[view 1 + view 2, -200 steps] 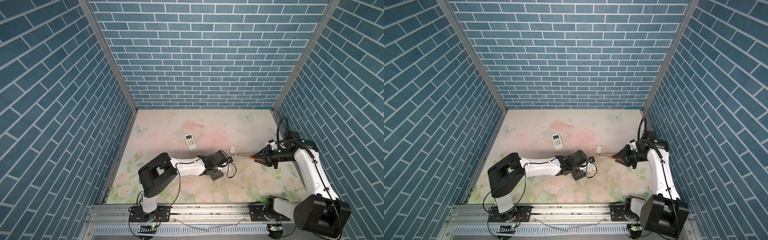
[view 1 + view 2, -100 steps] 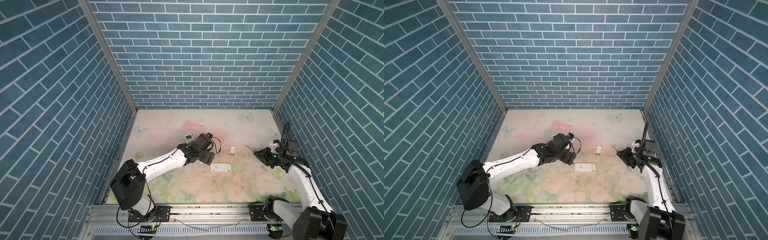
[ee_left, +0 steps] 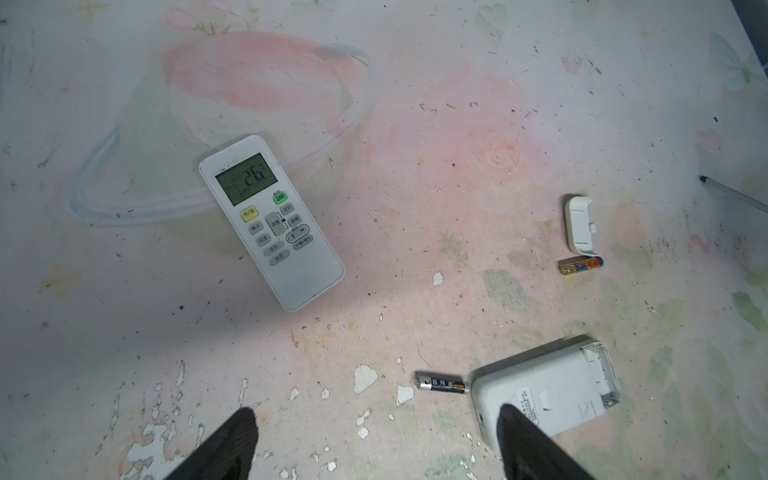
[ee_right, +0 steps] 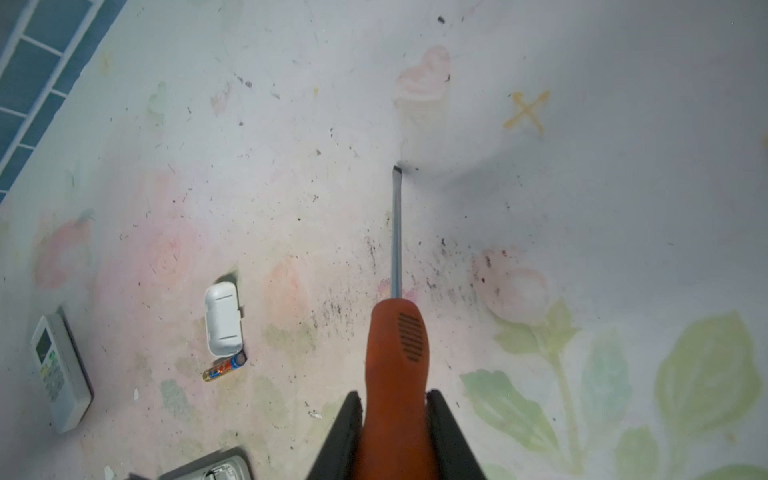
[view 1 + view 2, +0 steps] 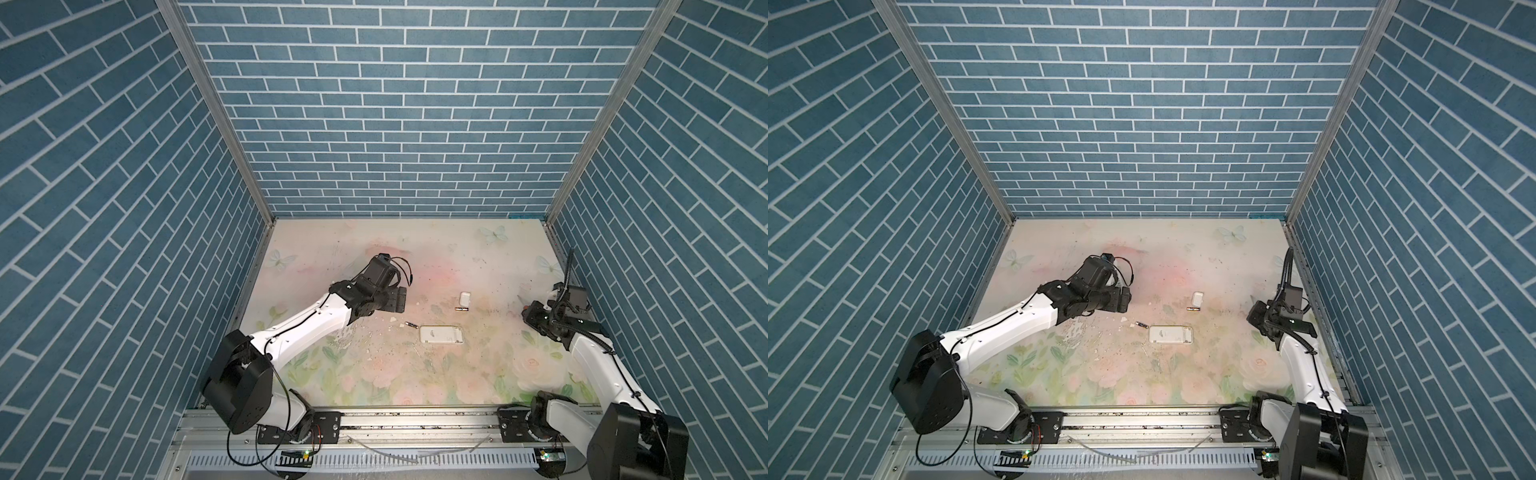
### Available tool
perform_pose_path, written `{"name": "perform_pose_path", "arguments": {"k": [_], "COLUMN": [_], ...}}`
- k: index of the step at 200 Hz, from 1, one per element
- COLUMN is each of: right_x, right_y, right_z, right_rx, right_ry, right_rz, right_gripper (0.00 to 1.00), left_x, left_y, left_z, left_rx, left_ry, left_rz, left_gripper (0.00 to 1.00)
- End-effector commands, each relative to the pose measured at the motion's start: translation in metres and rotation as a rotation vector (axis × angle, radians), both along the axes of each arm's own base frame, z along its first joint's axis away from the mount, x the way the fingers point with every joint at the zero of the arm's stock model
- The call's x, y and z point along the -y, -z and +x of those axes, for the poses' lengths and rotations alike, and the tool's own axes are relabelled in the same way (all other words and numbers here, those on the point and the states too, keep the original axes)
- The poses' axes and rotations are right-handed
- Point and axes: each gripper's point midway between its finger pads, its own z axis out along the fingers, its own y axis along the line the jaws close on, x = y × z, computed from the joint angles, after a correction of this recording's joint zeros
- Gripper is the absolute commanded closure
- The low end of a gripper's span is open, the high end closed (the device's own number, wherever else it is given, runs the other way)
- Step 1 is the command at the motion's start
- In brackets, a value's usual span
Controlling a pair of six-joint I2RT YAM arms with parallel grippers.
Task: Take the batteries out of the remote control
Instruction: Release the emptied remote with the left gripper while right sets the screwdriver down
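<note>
Flowered table (image 5: 415, 374), worn and flaking, both arms over it.

Left gripper (image 3: 376, 415) hung above the table, jaws spread wide, nothing between them. Right gripper (image 4: 394, 397) sat off at the far side from it, jaws clamped on the orange handle of a screwdriver (image 4: 395, 353). The shaft ran straight out ahead of the jaws, its tip at or just above the table; could not tell if it touched.

Face-up remote (image 3: 272, 222), display lit, lay well ahead of the left jaws, off toward one finger's side. Face-down remote (image 3: 544, 390) lay just ahead of the other left finger (image 3: 519, 436), battery bay open at the end farthest from the jaws. The finger overlapped it in the wrist view; contact not clear.

Small white cover (image 3: 579, 224) lay farther ahead on that same side, well apart from both pairs of jaws.

Black battery (image 3: 442, 383) lay flat on the table just ahead of the left jaws, one end at the corner of the face-down remote. Orange-and-blue battery (image 3: 581, 265) lay flat against the near edge of the cover. Only these two were seen.
</note>
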Motion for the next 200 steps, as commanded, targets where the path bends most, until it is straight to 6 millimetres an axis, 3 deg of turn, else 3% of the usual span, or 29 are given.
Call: {"name": "perform_pose_path", "arguments": {"k": [1, 47, 123, 200], "right_x": [-0.006, -0.031, -0.037, -0.037], "right_y": [0.005, 0.028, 0.039, 0.050], "right_z": [0.007, -0.001, -0.036, -0.044], "right_rx": [-0.021, -0.201, -0.325, -0.332], "right_ry": [-0.054, -0.105, -0.030, 0.012], "right_rz": [-0.074, -0.084, -0.111, -0.096], "right_gripper": [1.00, 1.00, 0.61, 0.57], "left_x": [-0.005, -0.012, -0.037, -0.056], "left_y": [0.005, 0.002, -0.009, -0.008], "left_z": [0.000, 0.001, 0.007, 0.007], "left_rx": [-0.015, -0.008, 0.004, -0.025], "left_ry": [-0.018, -0.031, -0.061, -0.095], "left_rz": [0.003, 0.003, 0.005, 0.039], "left_gripper": [0.08, 0.08, 0.08, 0.07]}}
